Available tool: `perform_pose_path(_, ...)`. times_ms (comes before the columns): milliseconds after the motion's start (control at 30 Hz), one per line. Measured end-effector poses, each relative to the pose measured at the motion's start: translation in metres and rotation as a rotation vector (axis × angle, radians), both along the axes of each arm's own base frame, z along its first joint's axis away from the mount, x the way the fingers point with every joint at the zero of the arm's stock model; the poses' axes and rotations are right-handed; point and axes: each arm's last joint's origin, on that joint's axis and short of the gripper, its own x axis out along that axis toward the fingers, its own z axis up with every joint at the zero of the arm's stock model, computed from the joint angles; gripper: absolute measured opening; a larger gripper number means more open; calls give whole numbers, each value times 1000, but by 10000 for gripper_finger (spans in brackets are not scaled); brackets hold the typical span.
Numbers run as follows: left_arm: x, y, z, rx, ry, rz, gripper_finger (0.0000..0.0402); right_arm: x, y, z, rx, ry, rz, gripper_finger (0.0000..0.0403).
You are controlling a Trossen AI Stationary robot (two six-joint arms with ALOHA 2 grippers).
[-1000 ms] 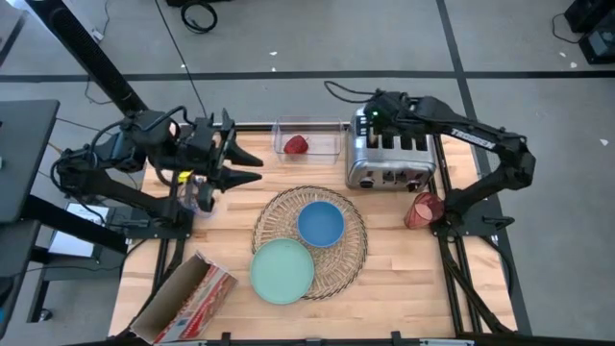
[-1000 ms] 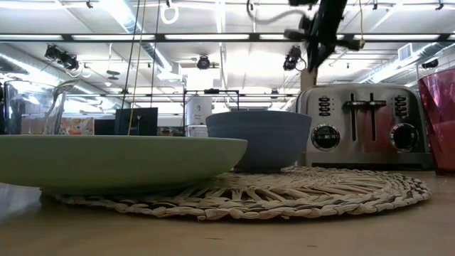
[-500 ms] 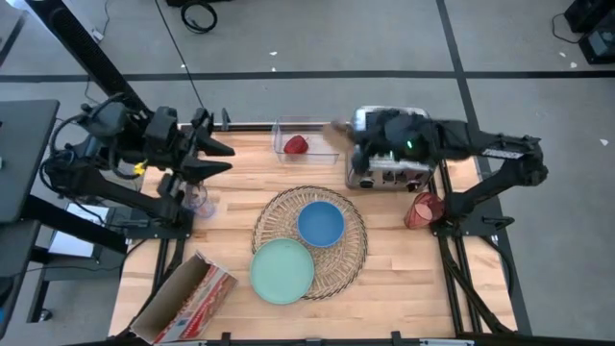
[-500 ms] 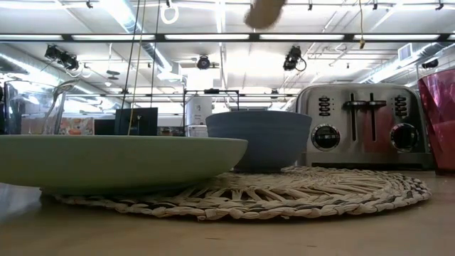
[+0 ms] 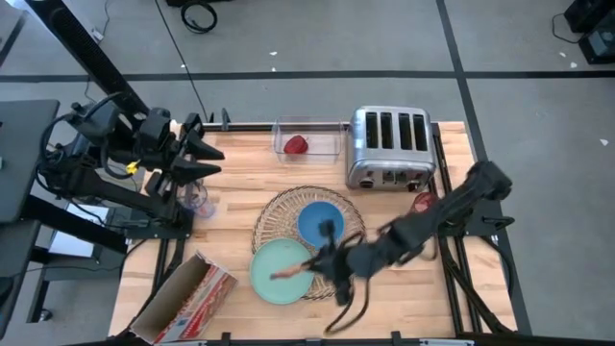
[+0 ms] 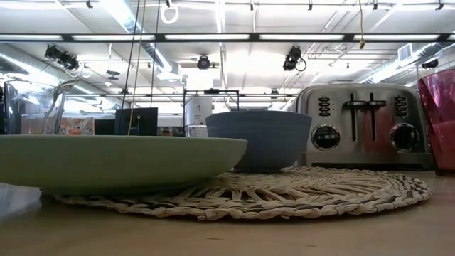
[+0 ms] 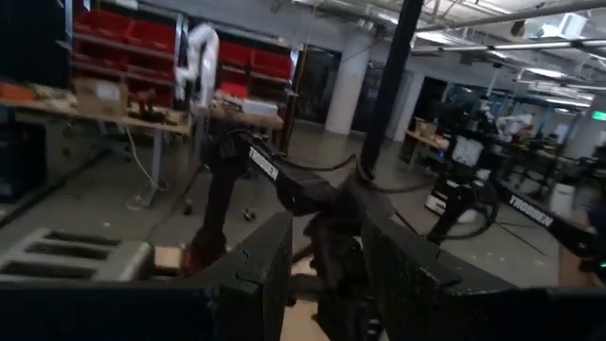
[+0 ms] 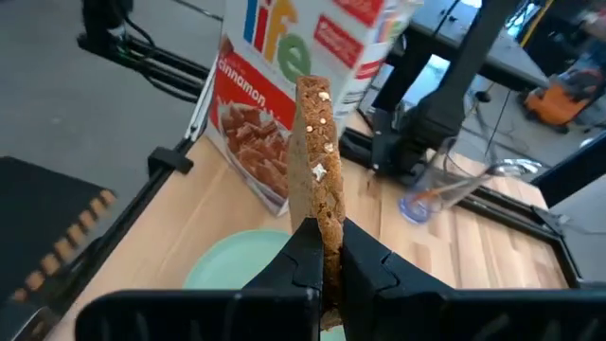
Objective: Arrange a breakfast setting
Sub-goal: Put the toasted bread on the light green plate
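Note:
The round wicker placemat (image 5: 351, 252) holds the blue bowl (image 5: 320, 223), and the mint-green plate (image 5: 269, 284) rests on its near-left edge. My right gripper (image 5: 311, 268) is over the plate, shut on the toast slice (image 5: 287, 273). My left gripper (image 5: 204, 160) is open and empty above the table's far left. The red object (image 5: 297, 145) lies in the clear bin (image 5: 312, 127). The pink cup (image 6: 439, 117) stands at the right, partly hidden under my right arm in the high view. An orange-handled utensil stands in a clear glass (image 8: 443, 193). My right gripper pinches the toast slice between its two fingers at one edge (image 8: 329, 235), with flat faces against the fingers. The toast sticks out past the fingertips (image 8: 305, 239), edge-on. The fingers reach toward the table's left. The toast is lifted clear above the plate (image 8: 237, 269).
The chrome four-slot toaster (image 5: 389, 146) stands at the far right. A cereal box (image 5: 185, 296) lies at the near left corner, just beyond the plate from my right gripper. My right arm stretches low across the placemat's right side.
My right gripper has swung from above the toaster toward the table's near left, carrying the toast slice, and now holds it over the mint-green plate. My left gripper has drawn back toward the table's left edge.

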Motion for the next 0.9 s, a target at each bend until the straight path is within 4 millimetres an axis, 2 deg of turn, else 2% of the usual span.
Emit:
perform_pose_path(133,0,-1,-3,-10,32,-40,137,19,23,-41,-118,25,-31,19)
perform_pose_path(233,0,-1,-3,-24,37,-53,137,29,31,-71,-230,69,-44,19)
perform_pose_path(600,0,-2,-4,20,38,-77,137,59,32,-151,-607,198,38,19)
perform_pose_path(900,1,-2,-4,22,36,-76,137,71,26,-179,-686,238,90,23)
